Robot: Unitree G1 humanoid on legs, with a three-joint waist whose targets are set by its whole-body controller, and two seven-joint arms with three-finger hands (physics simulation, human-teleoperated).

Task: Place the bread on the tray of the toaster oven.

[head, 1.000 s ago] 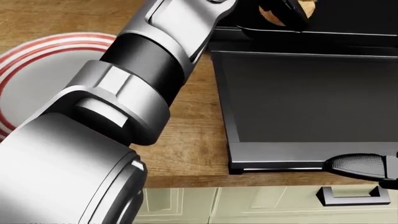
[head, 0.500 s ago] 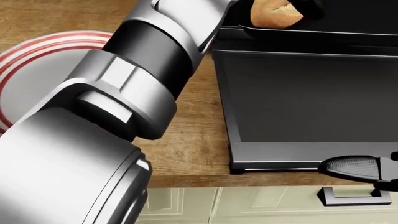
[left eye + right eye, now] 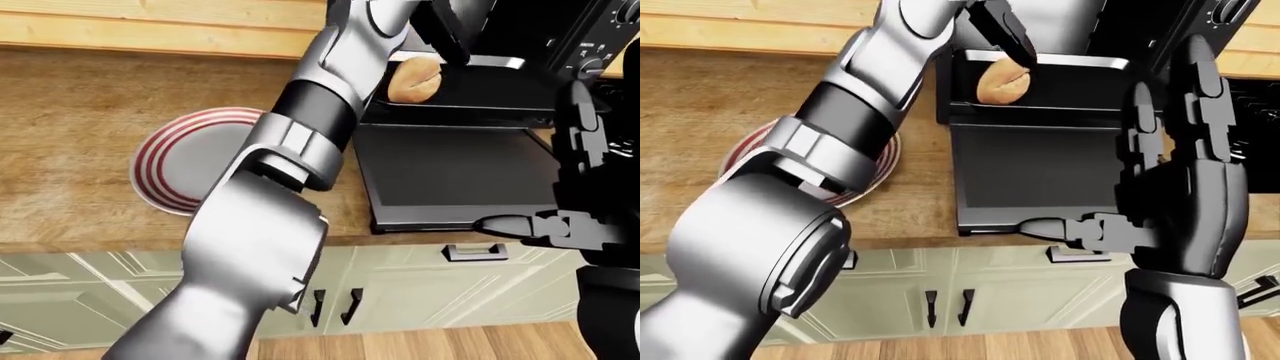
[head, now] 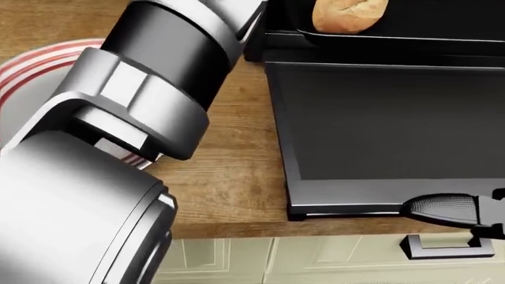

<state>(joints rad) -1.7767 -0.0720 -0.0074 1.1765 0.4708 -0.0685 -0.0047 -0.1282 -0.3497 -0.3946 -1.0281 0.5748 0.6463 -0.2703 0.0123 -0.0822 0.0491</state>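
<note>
Wood-grain countertop [image 3: 90, 142] spans the left-eye view, with a pale timber wall band along its top edge and cream panelled cabinet doors [image 3: 90, 300] with dark handles beneath; plank flooring shows at the 6 o'clock edge. A round white plate [image 3: 185, 161] with red concentric rings lies on the counter at 9 o'clock from the toaster oven [image 3: 520, 45], a glossy black box with knobs at its upper right. Its flat glass door [image 3: 450, 176] lies folded down, ending just short of the counter edge. The bread [image 3: 413, 80], a tan oval roll with a split crust, rests on the dark tray [image 3: 470, 94] at the tray's left end. The left arm, silver with a black band, crosses the plate and hides part of it; the left hand [image 3: 445, 34] hangs just above the roll, its dark fingers apart from it, their spread not discernible. The right hand [image 3: 1175, 180], matte black and jointed, stands at 3 o'clock with fingers wide and upright, thumb pointing left over the door's edge.
</note>
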